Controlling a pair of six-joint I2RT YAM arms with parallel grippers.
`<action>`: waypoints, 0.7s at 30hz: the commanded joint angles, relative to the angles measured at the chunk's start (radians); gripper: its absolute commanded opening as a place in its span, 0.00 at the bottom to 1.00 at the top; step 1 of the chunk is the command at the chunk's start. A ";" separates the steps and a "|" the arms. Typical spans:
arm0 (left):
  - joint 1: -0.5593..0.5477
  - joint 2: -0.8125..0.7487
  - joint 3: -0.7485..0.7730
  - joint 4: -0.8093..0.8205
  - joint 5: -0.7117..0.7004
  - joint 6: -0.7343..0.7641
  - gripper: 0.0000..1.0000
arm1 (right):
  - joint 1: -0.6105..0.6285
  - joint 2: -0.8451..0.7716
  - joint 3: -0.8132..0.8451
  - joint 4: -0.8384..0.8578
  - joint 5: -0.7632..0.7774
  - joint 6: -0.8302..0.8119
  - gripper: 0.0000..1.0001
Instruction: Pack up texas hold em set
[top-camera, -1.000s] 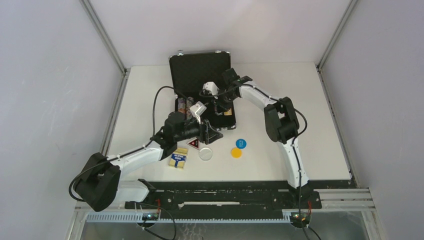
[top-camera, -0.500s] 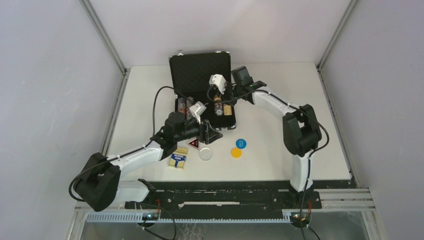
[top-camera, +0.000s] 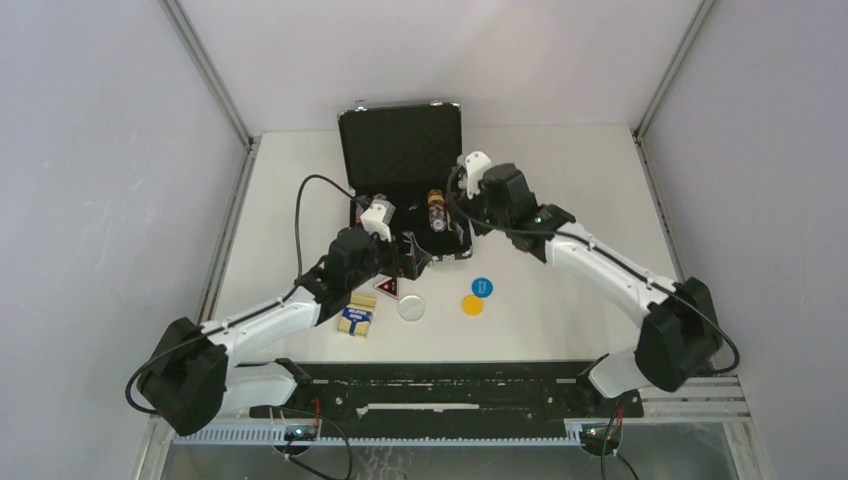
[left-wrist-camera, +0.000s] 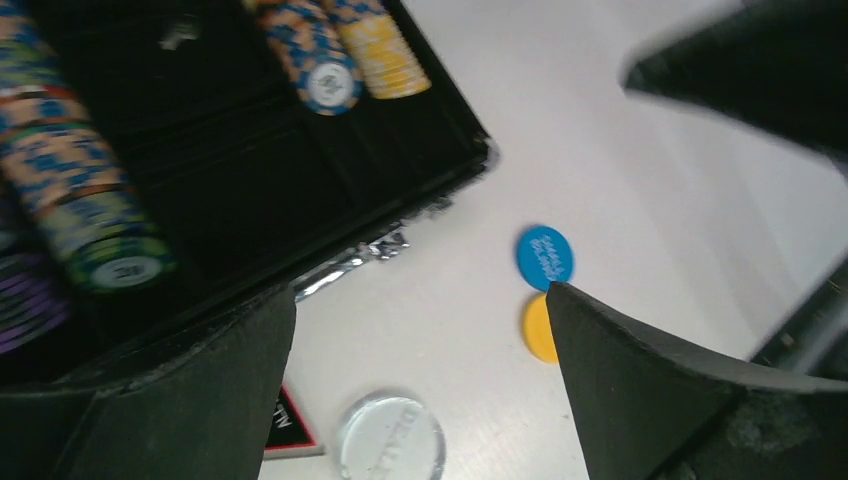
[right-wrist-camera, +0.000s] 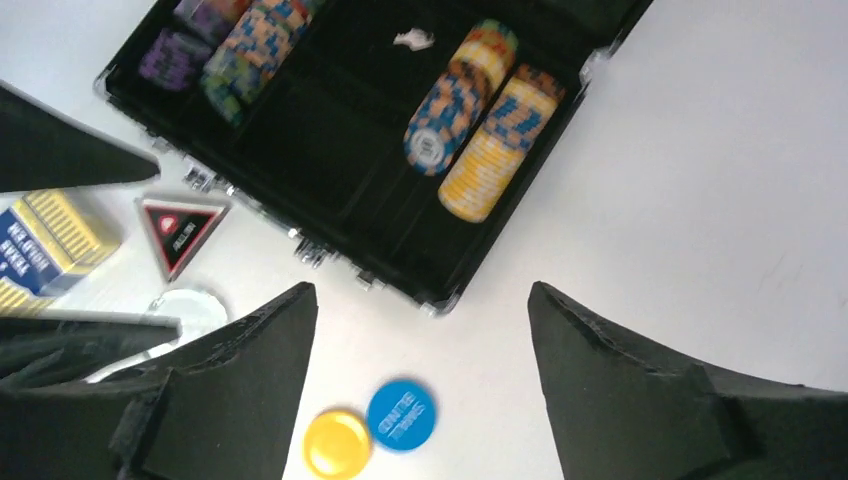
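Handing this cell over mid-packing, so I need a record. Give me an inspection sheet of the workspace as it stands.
Surface: white table, no spills seen.
Job's things: small black silver-edged briefcase open, multicoloured poker chips in rows inside; yellow-blue card box, red-black triangular token, clear round disc, blue round disc, yellow round disc on the table outside.
Clutter: small white scrap in the briefcase, unidentifiable.
Grippers: left gripper and right gripper open, empty.
Cables: black cable loops over the left arm.
Surroundings: pale enclosure walls.
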 joint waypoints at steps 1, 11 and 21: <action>-0.067 -0.106 0.047 -0.092 -0.375 0.046 1.00 | 0.109 -0.090 -0.122 -0.010 0.262 0.229 0.91; 0.012 -0.290 -0.023 -0.379 -0.797 -0.416 1.00 | 0.508 0.013 -0.170 0.134 0.475 0.376 0.84; 0.096 -0.248 -0.078 -0.410 -0.564 -0.200 1.00 | 0.510 0.093 -0.076 0.125 0.495 0.407 0.85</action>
